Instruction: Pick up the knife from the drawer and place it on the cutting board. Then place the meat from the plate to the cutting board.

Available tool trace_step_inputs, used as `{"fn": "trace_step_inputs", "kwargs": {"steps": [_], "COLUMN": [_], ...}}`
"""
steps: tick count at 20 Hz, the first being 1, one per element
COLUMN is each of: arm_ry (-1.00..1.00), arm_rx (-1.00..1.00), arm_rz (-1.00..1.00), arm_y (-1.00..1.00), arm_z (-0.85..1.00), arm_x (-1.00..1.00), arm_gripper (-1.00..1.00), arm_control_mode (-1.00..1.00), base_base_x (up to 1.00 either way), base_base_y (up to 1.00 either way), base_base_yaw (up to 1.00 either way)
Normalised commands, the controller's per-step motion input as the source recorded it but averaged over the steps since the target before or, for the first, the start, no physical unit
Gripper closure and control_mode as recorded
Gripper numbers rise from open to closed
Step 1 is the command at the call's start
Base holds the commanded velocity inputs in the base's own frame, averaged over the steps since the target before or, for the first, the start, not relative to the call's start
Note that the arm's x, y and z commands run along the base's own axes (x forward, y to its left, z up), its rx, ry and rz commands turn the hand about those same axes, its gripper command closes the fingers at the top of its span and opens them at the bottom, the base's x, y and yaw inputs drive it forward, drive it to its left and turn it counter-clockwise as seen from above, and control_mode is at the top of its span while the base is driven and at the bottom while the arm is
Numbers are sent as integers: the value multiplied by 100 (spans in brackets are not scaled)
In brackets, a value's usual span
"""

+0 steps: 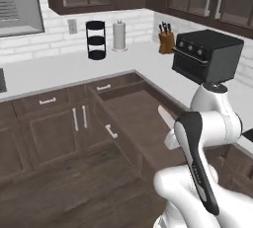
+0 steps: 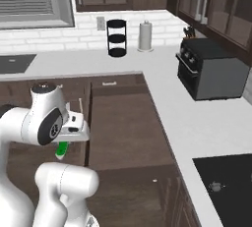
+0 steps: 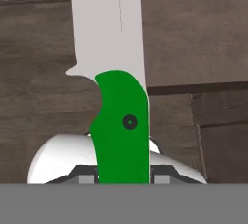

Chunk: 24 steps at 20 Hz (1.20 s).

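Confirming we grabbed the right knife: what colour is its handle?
Bright green, with a pale silvery blade; the knife shows best in the hand view.

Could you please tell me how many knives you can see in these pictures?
At least 3: one green-handled knife with a pale blade, held in the gripper, and at least two dark-handled knives in the wooden block on the counter; more may be hidden.
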Motion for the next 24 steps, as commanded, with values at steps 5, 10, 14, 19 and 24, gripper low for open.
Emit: {"fn": "trace_step_inputs", "kwargs": {"steps": [5, 10, 14, 19, 24], "arm_ry": [0, 0, 0, 0, 0], "arm_rx": [0, 0, 0, 0, 0], "arm_rz": [0, 0, 0, 0, 0], "arm_y": [0, 0, 0, 0, 0], "arm_z": [0, 0, 0, 0, 0], "arm_x": [0, 0, 0, 0, 0], "arm_gripper": [100, 100, 100, 100, 100], "arm_control_mode": [100, 100, 100, 100, 100], "base_base_x": [-44, -40, -57, -69, -77], "base_base_y": [44, 46, 31, 10, 2], "base_base_yaw": [63, 62, 47, 8, -29]}}
